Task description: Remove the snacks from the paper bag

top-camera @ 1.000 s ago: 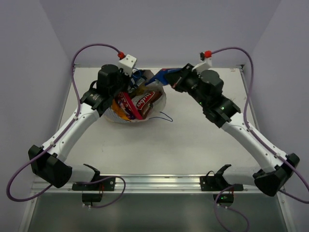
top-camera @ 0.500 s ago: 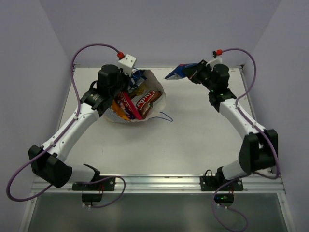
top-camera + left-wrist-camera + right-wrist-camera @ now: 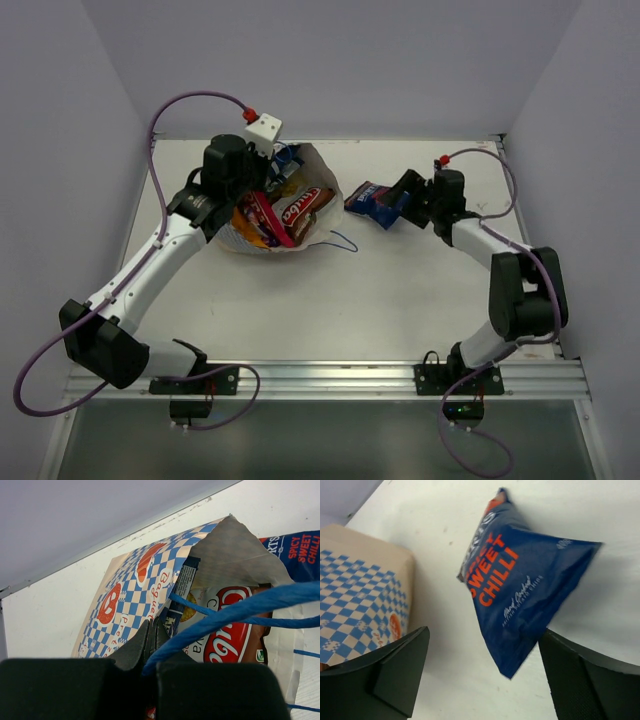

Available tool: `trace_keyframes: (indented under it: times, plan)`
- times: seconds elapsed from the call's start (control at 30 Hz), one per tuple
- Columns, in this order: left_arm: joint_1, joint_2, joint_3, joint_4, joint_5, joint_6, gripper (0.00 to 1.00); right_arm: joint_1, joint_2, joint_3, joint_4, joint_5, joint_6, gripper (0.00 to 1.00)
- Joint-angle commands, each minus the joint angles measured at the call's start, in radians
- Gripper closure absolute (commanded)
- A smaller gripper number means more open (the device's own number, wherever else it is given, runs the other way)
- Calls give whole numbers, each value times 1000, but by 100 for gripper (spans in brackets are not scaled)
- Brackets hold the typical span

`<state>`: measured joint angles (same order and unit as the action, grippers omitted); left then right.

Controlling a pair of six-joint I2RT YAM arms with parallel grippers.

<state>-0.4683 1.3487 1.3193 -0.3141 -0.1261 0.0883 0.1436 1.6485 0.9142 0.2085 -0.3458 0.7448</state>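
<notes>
From above, the right arm (image 3: 497, 255) has carried a blue packet (image 3: 372, 203) away from the bag (image 3: 328, 212) and put it on the table (image 3: 400, 300) to the bag's right. One snack is out, and other snacks (image 3: 288, 212) still fill the bag. That arm now sits low and folded. The left arm (image 3: 160, 255) reaches to the bag's near rim. At the left wrist, the left claw (image 3: 150, 639) is pinched tight on the bag's blue handle (image 3: 240, 607). At the right wrist, the right claw (image 3: 482, 647) gapes wide and holds nothing, and the packet lies free near the bag.
</notes>
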Motion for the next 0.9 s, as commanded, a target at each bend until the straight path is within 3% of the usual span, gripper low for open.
trace_keyframes:
  times: [0.0, 0.17, 0.4, 0.6, 0.87]
  plan:
    - [-4, -13, -15, -26, -9, -27, 100, -9, -170, 70, -318, 215, -91, 6]
    - [-4, -16, -23, -39, -12, -35, 100, 22, -358, 124, -550, 375, -84, 1]
    - [-4, -31, -37, -34, -18, -41, 100, 336, -423, 232, -595, 453, 62, 1]
    - [-4, -33, -42, -28, -3, -53, 100, 519, -305, 324, -535, 544, 223, 1]
    - [-4, -52, -43, -33, 13, -67, 100, 579, -6, 410, -462, 469, 311, 1]
